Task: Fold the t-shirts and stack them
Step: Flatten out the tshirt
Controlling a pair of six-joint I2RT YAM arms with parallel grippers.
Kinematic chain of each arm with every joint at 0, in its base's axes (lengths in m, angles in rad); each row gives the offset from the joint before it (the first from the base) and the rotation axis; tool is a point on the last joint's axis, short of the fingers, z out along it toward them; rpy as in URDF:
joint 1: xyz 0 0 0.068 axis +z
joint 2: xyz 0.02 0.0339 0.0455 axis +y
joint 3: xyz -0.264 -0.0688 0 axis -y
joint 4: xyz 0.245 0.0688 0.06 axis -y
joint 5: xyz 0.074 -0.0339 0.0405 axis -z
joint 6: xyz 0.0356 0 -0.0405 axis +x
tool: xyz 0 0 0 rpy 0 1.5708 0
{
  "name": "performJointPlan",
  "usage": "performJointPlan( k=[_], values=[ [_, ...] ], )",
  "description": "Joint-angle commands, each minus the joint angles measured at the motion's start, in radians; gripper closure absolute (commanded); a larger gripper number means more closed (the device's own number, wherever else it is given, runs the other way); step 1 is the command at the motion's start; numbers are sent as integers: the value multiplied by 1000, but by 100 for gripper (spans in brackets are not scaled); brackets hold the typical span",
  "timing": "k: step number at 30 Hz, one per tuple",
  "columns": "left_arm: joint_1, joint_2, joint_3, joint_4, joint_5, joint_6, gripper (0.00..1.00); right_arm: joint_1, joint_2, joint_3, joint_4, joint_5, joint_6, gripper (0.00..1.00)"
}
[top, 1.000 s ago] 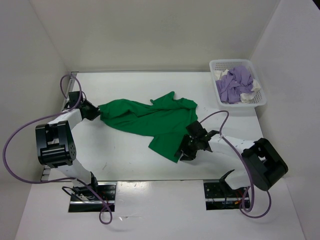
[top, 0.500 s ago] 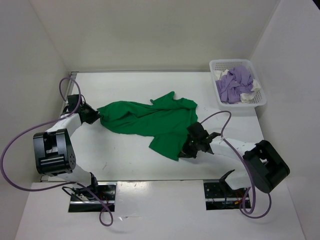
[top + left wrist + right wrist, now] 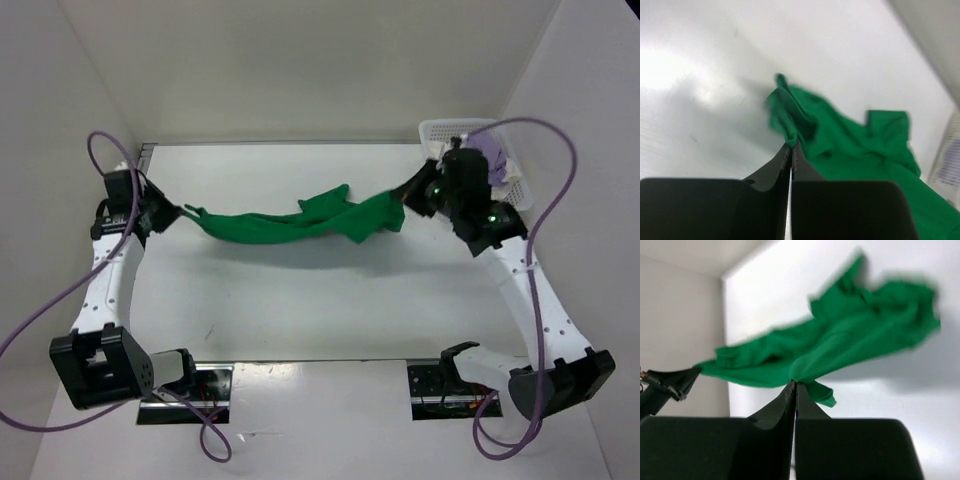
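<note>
The green t-shirt [image 3: 290, 225] hangs between my two grippers, sagging in the middle, which still partly rests on the table. My left gripper [image 3: 183, 211] is shut on its left end; the wrist view shows the cloth [image 3: 840, 140] pinched at the fingertips [image 3: 791, 145]. My right gripper [image 3: 402, 198] is shut on the right end, with fabric [image 3: 840, 340] bunched at its tips [image 3: 794, 383]. The purple t-shirt [image 3: 492, 152] and a white t-shirt [image 3: 513, 170] lie crumpled in the basket, partly hidden behind my right arm.
A white mesh basket [image 3: 440, 130] stands at the back right corner, close behind my right wrist. The white table [image 3: 300, 310] has walls on the left, back and right. Purple cables [image 3: 545, 210] loop off both arms.
Right gripper shut on the green shirt's lower right edge, then lifted it up and back to the right. The left arm rose too, and the shirt's ends left the table, its middle still partly resting there.
</note>
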Motion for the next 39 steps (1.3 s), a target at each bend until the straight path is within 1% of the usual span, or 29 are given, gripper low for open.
performJointPlan(
  k=[1,2,3,4,5,6,7,9,10,11,12,14,17,19,20,21,22,23,24,25,26,27,29,32,33,34,36,39],
  values=[
    [0,-74,218,-102,16,46,100,-27,39,293,-144,68,-163,100],
    [0,-74,272,-114,16,46,100,-27,76,436,-159,106,-180,100],
    [0,-74,382,-125,16,55,100,-27,93,511,-173,126,-210,100],
    [0,-62,433,-125,16,55,100,-27,111,648,-182,140,-226,100],
    [0,-62,482,-125,16,55,100,-27,130,719,-199,162,-239,100],
    [9,-36,584,-114,30,38,100,-36,176,793,-213,173,-261,100],
    [9,-24,639,-114,58,29,100,-37,199,933,-233,182,-270,100],
    [9,13,746,-114,69,17,100,-37,247,1057,-242,209,-279,100],
    [9,13,835,-114,69,17,100,-37,247,1135,-227,219,-290,100],
    [9,38,877,-123,69,17,100,-37,266,1172,-227,240,-301,100],
    [9,50,921,-134,69,17,100,-37,277,1248,-227,240,-301,100],
    [9,70,1004,-134,55,17,100,-37,297,1303,-213,252,-312,100],
    [9,120,1015,-125,55,17,100,-37,354,1327,-175,265,-322,100],
    [9,131,978,-99,55,17,100,-37,401,1283,-135,275,-322,100],
    [9,154,948,-61,55,8,100,-37,424,1269,-118,275,-322,100],
    [9,168,923,-60,46,8,100,-47,455,1269,-118,248,-322,100],
    [9,188,890,-50,46,8,100,-64,527,1281,-118,216,-322,100],
    [9,226,871,-38,46,8,100,-94,564,1300,-118,196,-306,100],
    [9,243,848,-21,46,-3,100,-95,599,1310,-118,196,-305,100],
    [9,260,823,-5,46,-3,100,-104,674,1329,-118,196,-305,100],
    [9,310,810,5,46,-3,100,-104,710,1346,-127,196,-305,100],
    [9,370,809,6,46,-3,100,-116,780,1379,-127,167,-305,100],
    [9,423,831,15,46,-3,100,-127,852,1468,-116,151,-293,100],
    [9,496,923,15,66,-22,100,-154,955,1583,-116,113,-255,100],
    [9,507,955,15,66,-22,100,-155,955,1584,-116,113,-243,100],
    [9,526,1025,15,66,-34,100,-155,955,1584,-71,113,-233,100],
    [9,539,1099,-8,79,-43,100,-155,919,1561,-5,104,-224,100],
    [9,539,1179,-8,79,-67,100,-164,882,1590,32,104,-214,100]
  ],
)
